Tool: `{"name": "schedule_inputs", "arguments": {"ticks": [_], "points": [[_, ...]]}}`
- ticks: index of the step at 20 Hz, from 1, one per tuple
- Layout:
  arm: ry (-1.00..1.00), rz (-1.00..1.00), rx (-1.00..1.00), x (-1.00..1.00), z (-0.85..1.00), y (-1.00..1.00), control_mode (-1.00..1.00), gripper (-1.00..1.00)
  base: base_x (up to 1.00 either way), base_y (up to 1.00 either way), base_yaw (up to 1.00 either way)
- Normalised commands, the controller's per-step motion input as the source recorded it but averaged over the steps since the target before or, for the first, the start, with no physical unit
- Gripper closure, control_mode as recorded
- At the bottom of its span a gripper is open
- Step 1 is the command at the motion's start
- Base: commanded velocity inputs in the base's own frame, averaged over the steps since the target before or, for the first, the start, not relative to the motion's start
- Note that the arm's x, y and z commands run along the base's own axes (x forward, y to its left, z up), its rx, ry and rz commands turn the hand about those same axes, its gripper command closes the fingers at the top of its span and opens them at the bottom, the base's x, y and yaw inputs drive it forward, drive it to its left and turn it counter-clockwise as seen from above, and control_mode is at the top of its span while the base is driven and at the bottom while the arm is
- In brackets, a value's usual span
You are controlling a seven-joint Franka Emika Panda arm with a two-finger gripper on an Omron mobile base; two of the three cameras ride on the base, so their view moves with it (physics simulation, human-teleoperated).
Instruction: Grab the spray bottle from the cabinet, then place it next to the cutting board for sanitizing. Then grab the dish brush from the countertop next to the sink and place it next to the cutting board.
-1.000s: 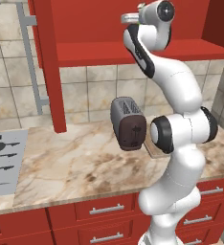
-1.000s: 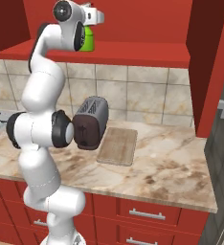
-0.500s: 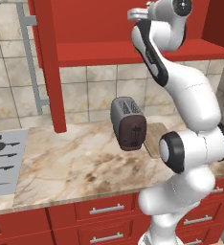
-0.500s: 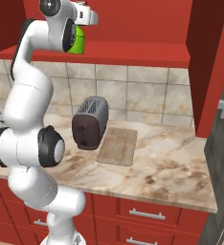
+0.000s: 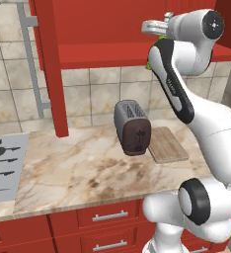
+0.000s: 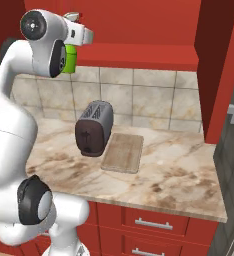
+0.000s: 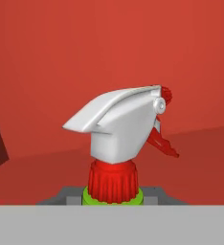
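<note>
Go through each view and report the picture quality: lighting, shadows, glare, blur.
Left base view: even, flat rendered light, no glare; the toaster throws no visible shadow on the countertop. Right base view: equally sharp, with the cabinet's side wall dimmer. Hand view: the spray bottle nozzle is crisp, softly shaded white, against plain red; no motion blur.

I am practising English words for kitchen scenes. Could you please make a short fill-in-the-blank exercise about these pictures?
1. The gripper is shut on the bright ____ spray bottle.
2. On the countertop, the cutting board lies beside the dark ____.
3. The spray bottle's nozzle is ____ with a red tip.
4. The cabinet above the counter is ____.

Missing words: green; toaster; white; red
</note>
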Motion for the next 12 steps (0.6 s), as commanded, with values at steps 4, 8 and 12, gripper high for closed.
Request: {"name": "schedule_inputs", "arguments": {"ticks": [4, 8, 12], "points": [[0.0, 0.0, -0.03, -1.0, -0.36, -0.06, -1.0, 1.0, 0.0, 0.0, 0.0], [0.03, 0.0, -0.11, -1.0, -0.3, -0.15, -1.0, 1.0, 0.0, 0.0, 0.0], [0.06, 0.0, -0.22, -1.0, -0.84, -0.32, -1.0, 1.0, 0.0, 0.0, 0.0]]}}
